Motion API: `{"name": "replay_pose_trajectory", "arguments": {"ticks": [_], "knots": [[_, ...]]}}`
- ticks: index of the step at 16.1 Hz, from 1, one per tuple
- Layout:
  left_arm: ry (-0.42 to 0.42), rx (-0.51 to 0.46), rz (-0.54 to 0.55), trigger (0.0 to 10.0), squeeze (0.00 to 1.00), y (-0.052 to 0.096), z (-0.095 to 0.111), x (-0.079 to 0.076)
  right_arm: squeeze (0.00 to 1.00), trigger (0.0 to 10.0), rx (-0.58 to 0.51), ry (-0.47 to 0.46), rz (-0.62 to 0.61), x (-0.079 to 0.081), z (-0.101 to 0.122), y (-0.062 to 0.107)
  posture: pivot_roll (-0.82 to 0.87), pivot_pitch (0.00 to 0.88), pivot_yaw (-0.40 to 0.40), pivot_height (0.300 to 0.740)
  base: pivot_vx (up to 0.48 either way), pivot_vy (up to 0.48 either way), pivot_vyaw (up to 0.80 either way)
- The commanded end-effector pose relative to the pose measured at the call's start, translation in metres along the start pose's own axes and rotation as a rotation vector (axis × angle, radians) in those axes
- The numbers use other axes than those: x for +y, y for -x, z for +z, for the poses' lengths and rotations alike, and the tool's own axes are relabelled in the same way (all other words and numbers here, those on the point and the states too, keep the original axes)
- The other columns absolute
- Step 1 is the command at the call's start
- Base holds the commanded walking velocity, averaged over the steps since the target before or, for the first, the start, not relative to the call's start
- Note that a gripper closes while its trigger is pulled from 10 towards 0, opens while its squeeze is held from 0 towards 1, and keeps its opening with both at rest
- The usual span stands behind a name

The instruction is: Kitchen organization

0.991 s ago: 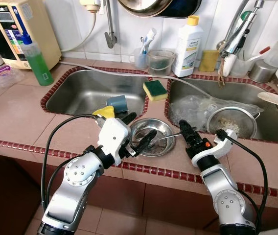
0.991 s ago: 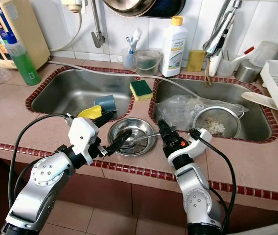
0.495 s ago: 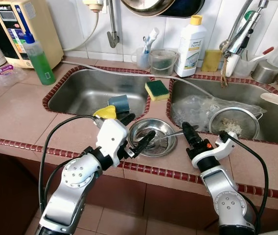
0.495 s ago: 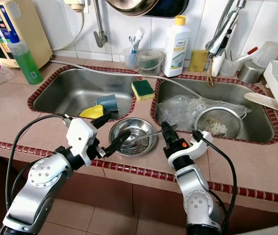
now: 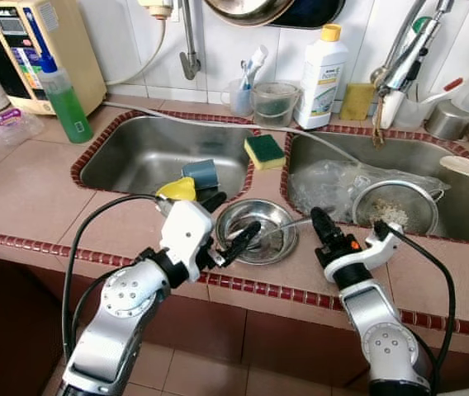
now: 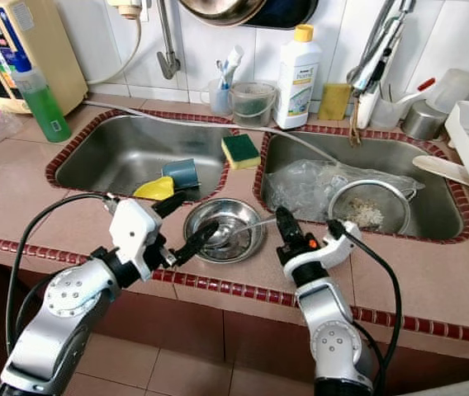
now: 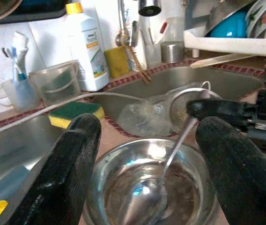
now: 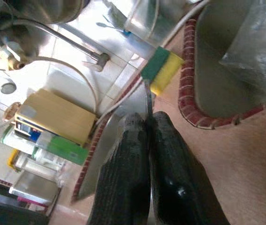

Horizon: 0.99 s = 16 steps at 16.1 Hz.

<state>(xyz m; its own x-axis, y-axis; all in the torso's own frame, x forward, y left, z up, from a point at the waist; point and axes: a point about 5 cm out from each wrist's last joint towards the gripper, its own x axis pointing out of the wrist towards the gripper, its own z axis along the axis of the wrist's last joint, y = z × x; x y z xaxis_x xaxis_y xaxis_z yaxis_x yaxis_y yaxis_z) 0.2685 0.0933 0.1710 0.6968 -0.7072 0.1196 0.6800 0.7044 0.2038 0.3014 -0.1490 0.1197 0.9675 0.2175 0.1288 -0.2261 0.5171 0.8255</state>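
On the far left of the worktop (image 5: 28, 186) a green soap bottle (image 5: 63, 97) is stood beside a beige appliance (image 5: 46, 45). In the left sink (image 5: 135, 153) a blue cup (image 5: 200, 173) and a yellow item (image 5: 178, 189) are seen at its near right corner. The left gripper (image 5: 228, 224) is held spread wide at the near left rim of the steel bowl (image 5: 259, 232), with nothing gripped; one finger is over the bowl's edge. The bowl is set on the worktop's front strip between the two sinks, and its place is unchanged from the earlier frames. A spoon (image 7: 157, 187) is lying with its head in the bowl and its handle angled up toward the right gripper (image 5: 319, 221), whose fingers are pressed together on the handle tip. Compared with a second ago, the right gripper is seen slightly farther from the bowl. A sponge (image 5: 263, 151) is laid on the divider behind the bowl. In the right sink (image 5: 457, 206) a strainer (image 5: 391, 206) and clear plastic (image 5: 329, 181) are seen.
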Motion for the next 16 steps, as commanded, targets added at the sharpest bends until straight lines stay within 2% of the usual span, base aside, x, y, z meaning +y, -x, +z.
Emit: {"name": "replay_pose_trajectory", "arguments": {"ticks": [1, 4, 11, 12, 13, 16], "knots": [[0.000, 0.007, -0.038, 10.0, 0.00, 0.002, 0.001, -0.005, 0.00, 0.0, -0.014, -0.007, 0.004, 0.003, 0.003, -0.001, -0.07, 0.093, 0.037, 0.740, 0.000, 0.000, 0.00], [0.000, 0.019, -0.085, 10.0, 0.00, 0.004, -0.001, -0.013, 0.00, 0.0, -0.039, -0.021, 0.027, 0.008, 0.008, -0.005, -0.07, 0.091, 0.036, 0.740, 0.000, 0.000, 0.00], [0.011, 0.023, -0.082, 10.0, 0.00, 0.003, -0.002, -0.011, 0.00, 0.0, -0.085, -0.052, 0.124, 0.025, 0.020, -0.011, -0.08, 0.078, 0.029, 0.740, 0.000, 0.000, 0.00], [0.028, 0.012, -0.062, 10.0, 0.00, 0.002, -0.001, -0.008, 0.00, 4.6, -0.096, -0.029, 0.141, 0.029, 0.025, -0.012, -0.08, 0.079, 0.028, 0.740, 0.000, 0.000, 0.00], [0.050, 0.004, -0.038, 10.0, 0.00, 0.002, 0.000, -0.003, 0.00, 10.0, -0.113, -0.007, 0.155, 0.033, 0.030, -0.013, -0.08, 0.079, 0.027, 0.740, 0.000, 0.000, 0.00], [0.061, -0.016, 0.033, 10.0, 0.00, 0.003, 0.004, 0.014, 0.00, 10.0, -0.163, 0.031, 0.224, 0.047, 0.051, -0.017, -0.08, 0.072, 0.024, 0.740, 0.000, 0.000, 0.00]]}}
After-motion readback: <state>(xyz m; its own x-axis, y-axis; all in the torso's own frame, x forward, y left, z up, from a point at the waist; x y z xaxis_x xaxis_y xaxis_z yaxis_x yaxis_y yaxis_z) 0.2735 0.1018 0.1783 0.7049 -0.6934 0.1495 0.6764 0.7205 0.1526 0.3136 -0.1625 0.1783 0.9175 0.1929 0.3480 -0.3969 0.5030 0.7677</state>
